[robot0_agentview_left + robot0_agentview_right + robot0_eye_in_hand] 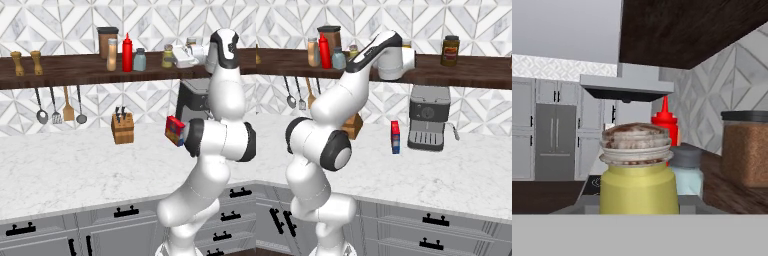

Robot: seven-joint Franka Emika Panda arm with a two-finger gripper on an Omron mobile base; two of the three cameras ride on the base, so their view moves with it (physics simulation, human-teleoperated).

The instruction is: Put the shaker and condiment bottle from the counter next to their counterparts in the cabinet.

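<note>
Gripping the squat olive-yellow shaker [639, 180], ridged silver cap, the tool [176, 58] over the dark wooden cabinet [75, 70].

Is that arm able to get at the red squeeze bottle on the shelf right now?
Probably not directly: its pincer looks shut on the olive shaker, and the pale blue shaker stands between it and the red bottle on the shelf.

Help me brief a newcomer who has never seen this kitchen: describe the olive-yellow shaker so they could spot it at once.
Look at the long dark wooden shelf on the tiled wall. Right of the red bottle and the pale blue shaker stands the small shaker, held in the white arm's gripper. It has an olive-yellow body under a silvery cap.
</note>
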